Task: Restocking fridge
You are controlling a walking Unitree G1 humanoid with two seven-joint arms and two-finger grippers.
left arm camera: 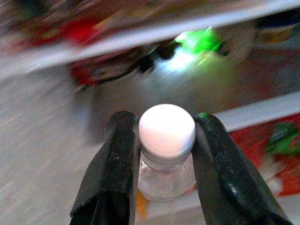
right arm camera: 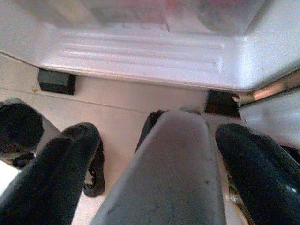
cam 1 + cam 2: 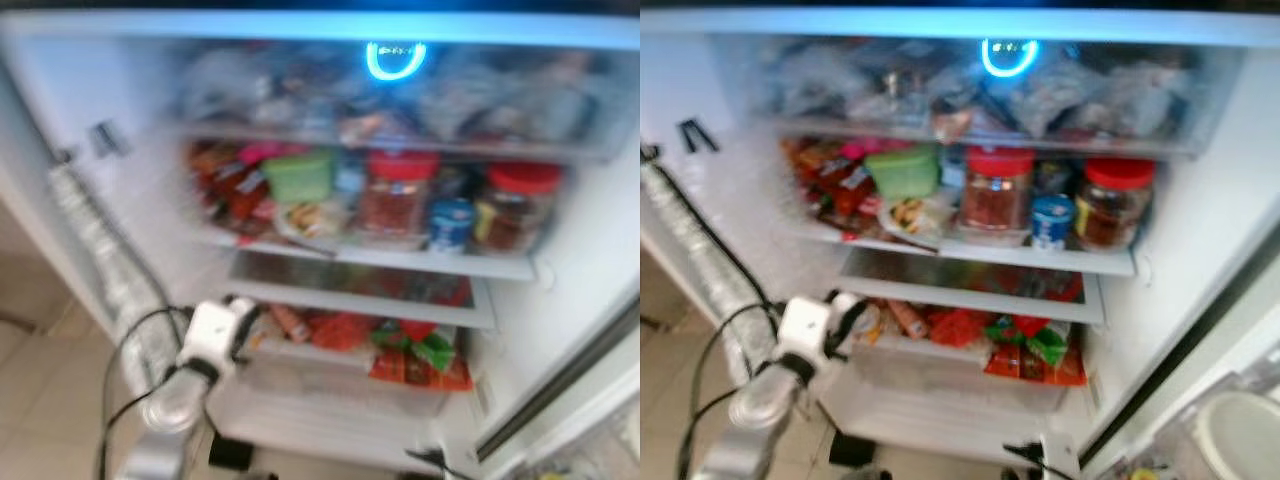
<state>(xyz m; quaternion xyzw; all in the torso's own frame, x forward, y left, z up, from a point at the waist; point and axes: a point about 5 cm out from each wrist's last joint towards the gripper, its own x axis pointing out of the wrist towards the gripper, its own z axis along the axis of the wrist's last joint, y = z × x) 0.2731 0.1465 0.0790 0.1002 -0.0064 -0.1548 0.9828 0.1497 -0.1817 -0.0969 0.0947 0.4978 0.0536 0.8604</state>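
The fridge (image 3: 560, 300) stands open before me, and the picture is blurred. My left arm reaches in at the lower left. My left gripper (image 3: 243, 318) sits at the left end of the lower shelf (image 3: 360, 300). In the left wrist view that gripper (image 1: 164, 120) is shut on the neck of a clear bottle (image 1: 166, 176) with a white cap (image 1: 167, 129). The bottle points towards red and green packets (image 3: 420, 350) on that shelf. In the right wrist view my right gripper (image 2: 154, 154) hangs low over the floor by the fridge's base, fingers (image 2: 51, 173) apart.
The middle shelf holds two red-lidded jars (image 3: 400, 195) (image 3: 515, 205), a green tub (image 3: 298, 175), a blue can (image 3: 450, 225) and packets. Bags crowd the top shelf (image 3: 380, 100). A clear drawer (image 3: 330, 400) sits lowest. The fridge door (image 3: 90, 240) stands at right, a white basin (image 3: 1240, 435) there too.
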